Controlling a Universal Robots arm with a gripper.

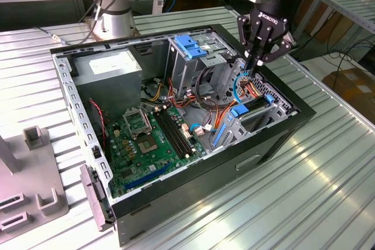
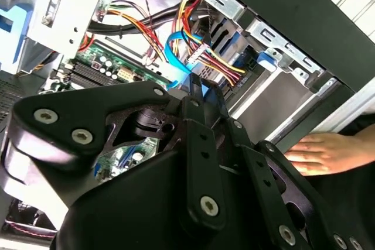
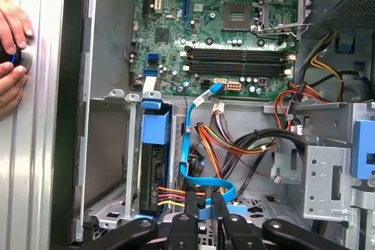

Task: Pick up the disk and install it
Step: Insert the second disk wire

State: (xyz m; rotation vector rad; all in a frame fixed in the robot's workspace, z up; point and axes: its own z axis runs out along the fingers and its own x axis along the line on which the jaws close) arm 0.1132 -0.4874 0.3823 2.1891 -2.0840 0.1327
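The disk (image 3: 154, 171) stands on edge in the front bay of the open computer case (image 1: 275, 139), a blue carrier rail on its upper end and red and yellow power wires plugged into it. In the exterior view the disk (image 1: 256, 107) lies just below my gripper (image 1: 251, 65). My gripper (image 3: 204, 200) hovers beside the bay, its fingers drawn close on the free end of a blue data cable (image 3: 186, 139) that loops up to the motherboard. In the second wrist view the gripper (image 2: 202, 89) has that blue cable (image 2: 176, 51) end between its tips.
A person's hand (image 3: 12, 57) rests on the table outside the case wall, also seen as a hand (image 2: 328, 150) past the case front. A bundle of coloured wires (image 3: 228, 141) crowds the space beside the bay. The motherboard (image 1: 152, 139), power supply (image 1: 108, 68) and blue-latched drive cage (image 1: 190, 45) lie further in.
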